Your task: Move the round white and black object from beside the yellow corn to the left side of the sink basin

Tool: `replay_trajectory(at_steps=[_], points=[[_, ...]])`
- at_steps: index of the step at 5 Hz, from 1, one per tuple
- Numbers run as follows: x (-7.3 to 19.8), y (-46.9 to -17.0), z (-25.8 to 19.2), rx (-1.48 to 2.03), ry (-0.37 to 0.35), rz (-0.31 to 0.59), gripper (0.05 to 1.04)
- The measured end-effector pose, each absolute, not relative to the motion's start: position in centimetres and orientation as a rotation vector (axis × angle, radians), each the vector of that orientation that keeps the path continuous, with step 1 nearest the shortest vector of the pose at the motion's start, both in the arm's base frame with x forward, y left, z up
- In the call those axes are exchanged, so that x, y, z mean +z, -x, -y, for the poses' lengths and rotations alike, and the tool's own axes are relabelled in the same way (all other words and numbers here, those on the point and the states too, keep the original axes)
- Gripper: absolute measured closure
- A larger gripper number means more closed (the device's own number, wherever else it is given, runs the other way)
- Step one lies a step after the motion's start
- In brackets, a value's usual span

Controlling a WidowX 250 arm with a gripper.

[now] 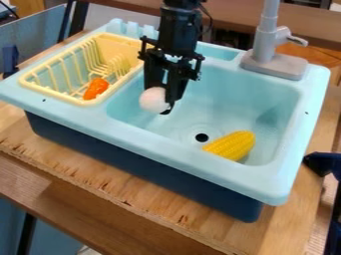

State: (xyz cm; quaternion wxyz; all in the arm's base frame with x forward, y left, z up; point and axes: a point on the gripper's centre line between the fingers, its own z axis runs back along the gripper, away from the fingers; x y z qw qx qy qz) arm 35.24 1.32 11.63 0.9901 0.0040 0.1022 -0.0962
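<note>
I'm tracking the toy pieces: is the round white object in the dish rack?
No, the round white object is at the gripper, beside the yellow dish rack.

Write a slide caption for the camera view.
Black gripper holding a round white object over a toy sink, yellow corn lying beside the drain.

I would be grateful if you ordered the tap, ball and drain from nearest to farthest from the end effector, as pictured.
1. Ball: in the end effector's grasp.
2. Drain: in the sink floor, lower right of it.
3. Tap: behind the basin, upper right.
</note>
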Motion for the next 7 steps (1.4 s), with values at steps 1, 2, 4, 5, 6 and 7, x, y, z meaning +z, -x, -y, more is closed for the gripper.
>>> replay_trajectory(at_steps=[1,2,4,5,6,7], points=[[10.6,-36.0,-1.1,-0.199,0.008,-0.217,0.558],[10.4,-36.0,-1.2,-0.198,0.004,-0.222,0.558],[10.2,-35.9,0.1,-0.237,-0.004,-0.231,0.481],[9.9,-35.6,0.8,-0.252,-0.007,-0.259,0.189],[10.1,-35.8,0.7,-0.237,-0.014,-0.254,0.075],[10.1,-35.6,0.1,-0.201,-0.024,-0.267,0.08]])
